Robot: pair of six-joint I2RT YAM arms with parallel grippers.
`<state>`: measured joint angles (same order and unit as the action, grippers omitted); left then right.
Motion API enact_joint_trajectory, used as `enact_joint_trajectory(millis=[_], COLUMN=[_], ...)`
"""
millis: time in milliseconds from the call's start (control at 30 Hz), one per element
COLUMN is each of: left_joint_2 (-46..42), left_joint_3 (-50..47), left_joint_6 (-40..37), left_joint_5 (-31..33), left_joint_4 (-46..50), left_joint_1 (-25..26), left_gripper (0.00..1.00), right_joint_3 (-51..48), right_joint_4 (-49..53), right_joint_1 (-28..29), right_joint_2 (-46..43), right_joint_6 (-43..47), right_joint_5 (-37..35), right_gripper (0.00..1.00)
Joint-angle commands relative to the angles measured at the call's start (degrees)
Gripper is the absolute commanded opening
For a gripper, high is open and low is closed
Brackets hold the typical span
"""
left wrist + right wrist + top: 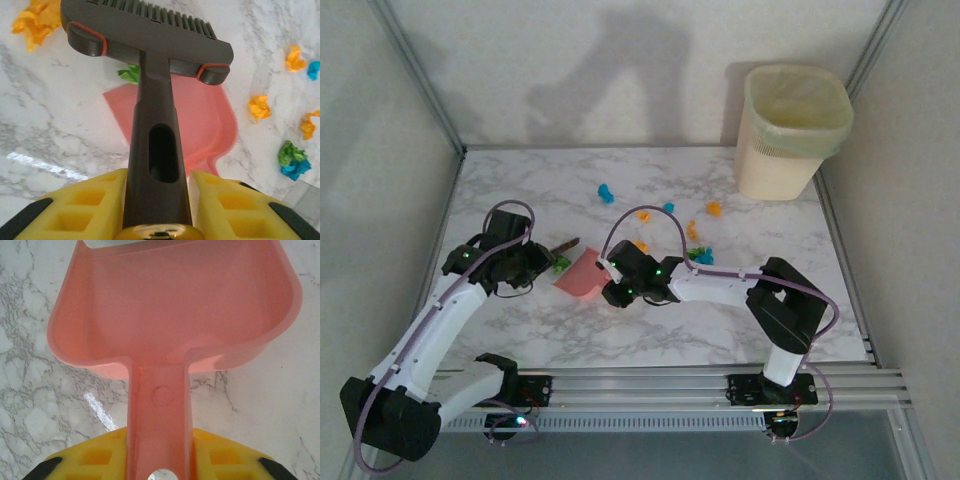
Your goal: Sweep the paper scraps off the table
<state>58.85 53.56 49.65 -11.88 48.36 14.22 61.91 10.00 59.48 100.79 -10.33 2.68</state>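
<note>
Looking down from the top camera, the left gripper (pixel 532 262) is clamped on a dark brush (pixel 563 246), whose head lies left of centre on the table (pixel 720 320). The right gripper (pixel 612 288) is closed on the handle of a pink dustpan (pixel 582 277), which sits just right of the brush. Most scraps (pixel 692 230) lie scattered beyond and to the right of the dustpan, in blue, orange and green. One green one (pixel 561 264) sits between brush and dustpan. A lined bin (pixel 790 130) stands in the far right corner.

From the left wrist, yellow fingers (pixel 95 205) squeeze the brush (pixel 155 125) handle from both sides, bristles pointing away, above the dustpan (pixel 200 125). A green scrap (pixel 131 74) lies at the dustpan's edge under the brush head. Others dot the table (pixel 50 125) to the right.

From the right wrist, yellow fingers (pixel 100 457) grip the dustpan (pixel 175 305) handle, its mouth facing away over the table (pixel 40 405).
</note>
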Motion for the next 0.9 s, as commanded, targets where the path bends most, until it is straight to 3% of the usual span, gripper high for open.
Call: enact_joint_trajectory(millis=[0, 433, 867], left_joint_2=[-1.10, -4.34, -5.28], left_joint_3=[-1.81, -5.12, 4.76], left_joint_6=[1.49, 4.87, 3.53], left_joint_5=[-6.77, -13.22, -5.11], left_joint_4=[-2.74, -6.13, -1.85], left_joint_1=[1.20, 4.32, 3.59], left_gripper=[0.00, 0.00, 0.00], right_joint_3=[0.62, -1.43, -4.07], right_joint_4=[-0.13, -4.47, -9.94], right_joint_1=[-0.39, -0.39, -0.35], right_joint_2=[1.34, 1.75, 1.76], right_joint_6=[-0.98, -2.75, -3.10], right_joint_5=[0.32, -1.87, -1.56], right_gripper=[0.00, 0.00, 0.00])
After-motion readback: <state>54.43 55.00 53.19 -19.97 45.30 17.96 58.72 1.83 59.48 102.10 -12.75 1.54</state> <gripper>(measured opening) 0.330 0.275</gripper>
